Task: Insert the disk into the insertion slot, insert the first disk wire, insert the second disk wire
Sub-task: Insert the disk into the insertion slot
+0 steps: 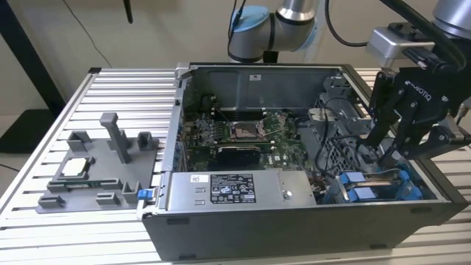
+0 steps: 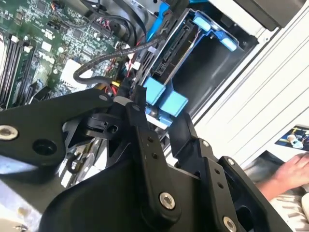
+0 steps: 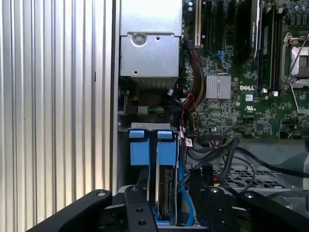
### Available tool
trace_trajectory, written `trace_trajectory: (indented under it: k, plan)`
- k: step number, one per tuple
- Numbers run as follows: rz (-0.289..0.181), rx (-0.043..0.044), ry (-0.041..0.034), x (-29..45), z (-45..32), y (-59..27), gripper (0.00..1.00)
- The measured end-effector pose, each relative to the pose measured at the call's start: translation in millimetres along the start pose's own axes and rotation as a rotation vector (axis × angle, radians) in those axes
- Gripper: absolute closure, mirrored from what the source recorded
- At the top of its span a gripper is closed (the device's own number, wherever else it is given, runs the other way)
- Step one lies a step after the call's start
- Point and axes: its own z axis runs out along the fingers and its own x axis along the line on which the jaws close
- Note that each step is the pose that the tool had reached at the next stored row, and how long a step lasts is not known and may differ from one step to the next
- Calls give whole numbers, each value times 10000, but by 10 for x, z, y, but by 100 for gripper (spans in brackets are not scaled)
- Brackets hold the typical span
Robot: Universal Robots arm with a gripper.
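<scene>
Computer case (image 1: 294,237): open, on the slatted table (image 1: 110,88).
Insertion slot (image 1: 409,190): in the case's near corner, at the exterior view's right.
Gripper (image 1: 380,154): lowered into that corner, jaws spread to either side of the disk.
Disk (image 3: 166,195): on edge in the slot, directly below the gripper. Its long axis runs left-right in the exterior view, blue tabs at the left end.

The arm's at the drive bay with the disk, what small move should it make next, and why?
Probably ease the pincer straight up a little to leave the disk seated in the insertion slot. The disk stands edge-on between blue tabs right at the pincer, and cables lie close beside, so small and straight seems safest.
</scene>
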Motion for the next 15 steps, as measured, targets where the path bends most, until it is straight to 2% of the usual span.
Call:
trace_trajectory:
  k: [5, 11, 15]
  plan:
    - [-1, 11, 0, -31, -87, 3, 0]
    - [0, 38, 2, -189, -93, 9, 0]
    - [-2, 39, -32, -222, -75, 48, 0]
